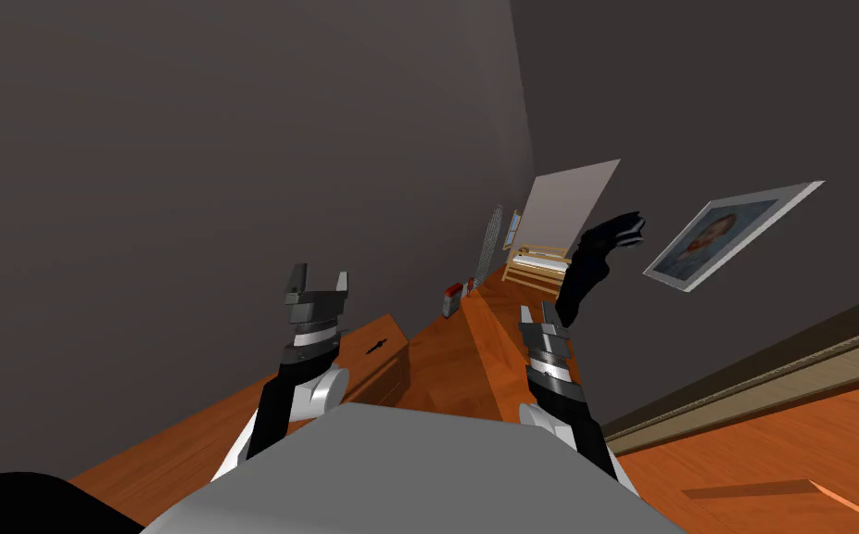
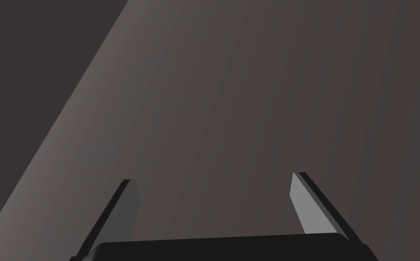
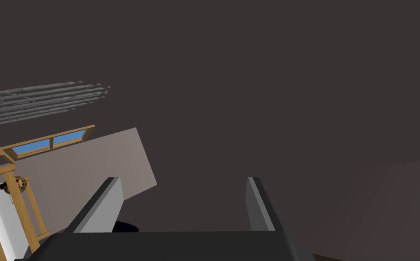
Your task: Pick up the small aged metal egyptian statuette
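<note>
The left end effector (image 1: pixel 321 274) hung open near a dark wall, its fingers spread with nothing between them. The right end effector (image 1: pixel 538 317) was open as well and held nothing. A large black figure (image 1: pixel 596 261) rose well beyond its tips, on the far side. What it stood on could not be told. A wooden cabinet (image 1: pixel 383 360) lay lower down, between the two arms.

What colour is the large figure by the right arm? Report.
The figure is black; the head view shows it best.
</note>
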Tool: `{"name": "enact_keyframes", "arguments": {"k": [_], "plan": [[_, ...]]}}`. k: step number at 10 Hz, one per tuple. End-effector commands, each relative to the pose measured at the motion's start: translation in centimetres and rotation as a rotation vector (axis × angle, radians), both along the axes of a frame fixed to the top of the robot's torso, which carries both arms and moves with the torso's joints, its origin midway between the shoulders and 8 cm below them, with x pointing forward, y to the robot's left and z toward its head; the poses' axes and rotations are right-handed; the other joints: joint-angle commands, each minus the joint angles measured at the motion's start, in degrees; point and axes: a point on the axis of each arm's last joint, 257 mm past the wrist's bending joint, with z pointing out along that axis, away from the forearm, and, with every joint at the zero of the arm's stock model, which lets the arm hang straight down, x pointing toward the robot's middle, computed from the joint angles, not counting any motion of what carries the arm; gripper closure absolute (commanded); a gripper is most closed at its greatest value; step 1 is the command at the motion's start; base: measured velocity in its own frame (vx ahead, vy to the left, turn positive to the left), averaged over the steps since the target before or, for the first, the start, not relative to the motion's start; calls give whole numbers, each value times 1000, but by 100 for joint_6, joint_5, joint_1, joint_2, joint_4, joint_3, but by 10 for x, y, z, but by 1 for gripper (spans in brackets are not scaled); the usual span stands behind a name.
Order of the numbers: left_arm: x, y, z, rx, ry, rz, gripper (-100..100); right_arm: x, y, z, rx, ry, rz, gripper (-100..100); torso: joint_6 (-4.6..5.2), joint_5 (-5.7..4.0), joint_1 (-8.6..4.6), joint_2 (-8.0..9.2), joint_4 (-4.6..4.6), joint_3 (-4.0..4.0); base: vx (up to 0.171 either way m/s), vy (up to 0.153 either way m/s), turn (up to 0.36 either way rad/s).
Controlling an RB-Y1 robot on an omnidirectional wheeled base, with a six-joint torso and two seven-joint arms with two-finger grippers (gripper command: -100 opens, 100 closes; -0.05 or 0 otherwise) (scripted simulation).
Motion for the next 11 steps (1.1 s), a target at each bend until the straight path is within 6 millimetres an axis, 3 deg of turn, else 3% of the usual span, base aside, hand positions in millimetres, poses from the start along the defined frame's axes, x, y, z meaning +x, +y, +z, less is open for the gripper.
{"name": "enact_keyframes", "arguments": {"k": [1,6,7,11], "plan": [[5,-1,-4,12,22,-20,-100,0,0,0,0,0,0,0,0,0,0,0,0,0,10,-8,-31],[41,15,-43,-24,181,-107,-100,0,0,0,0,0,0,0,1,-2,-13,-17,-4,-10,36,-30,-79],[41,15,-43,-24,181,-107,-100,0,0,0,0,0,0,0,2,-3,-16,-19,-5,-11,31,-27,-30],[68,38,-86,-116,325,-156,-100,0,0,0,0,0,0,0,-1,-3,-11,-16,-4,-10,42,-28,-77]]}}
